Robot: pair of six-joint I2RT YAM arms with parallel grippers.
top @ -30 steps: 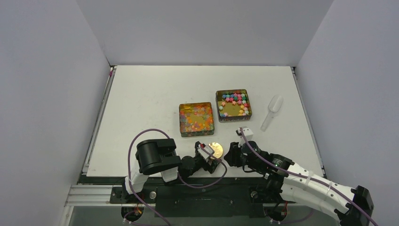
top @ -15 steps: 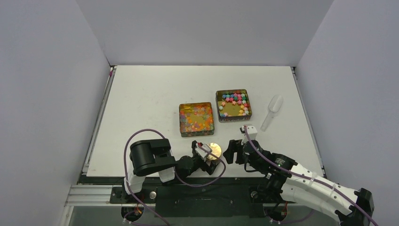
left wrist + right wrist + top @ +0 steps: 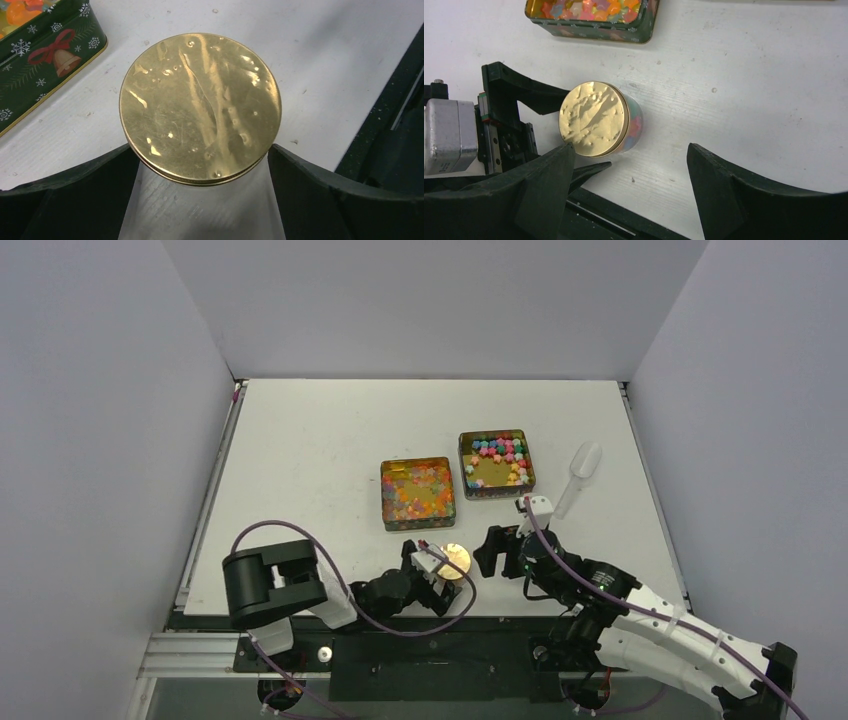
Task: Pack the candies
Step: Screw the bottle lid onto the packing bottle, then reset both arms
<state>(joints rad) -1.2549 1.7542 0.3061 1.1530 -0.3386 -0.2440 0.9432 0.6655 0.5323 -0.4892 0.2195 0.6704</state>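
candies (image 3: 420,502) in tins (image 3: 384,496), jar (image 3: 456,559) before them

A white table (image 3: 330,440) with a matte, lightly scuffed top stands in a plain booth. A pale grey back wall (image 3: 430,300), a left wall (image 3: 100,440) and a right wall (image 3: 740,420) of the same colour rise straight from its edges. The light is soft and even, with only faint shadows. A dark strip (image 3: 190,620) runs along the near edge, and below it lies what looks like an aluminium rail (image 3: 190,655).

Table (image 3: 330,430) rear + L side open; tins (image 3: 417,493), scoop (image 3: 585,462) block mid-R; lidded jar (image 3: 456,560) crowds front edge.
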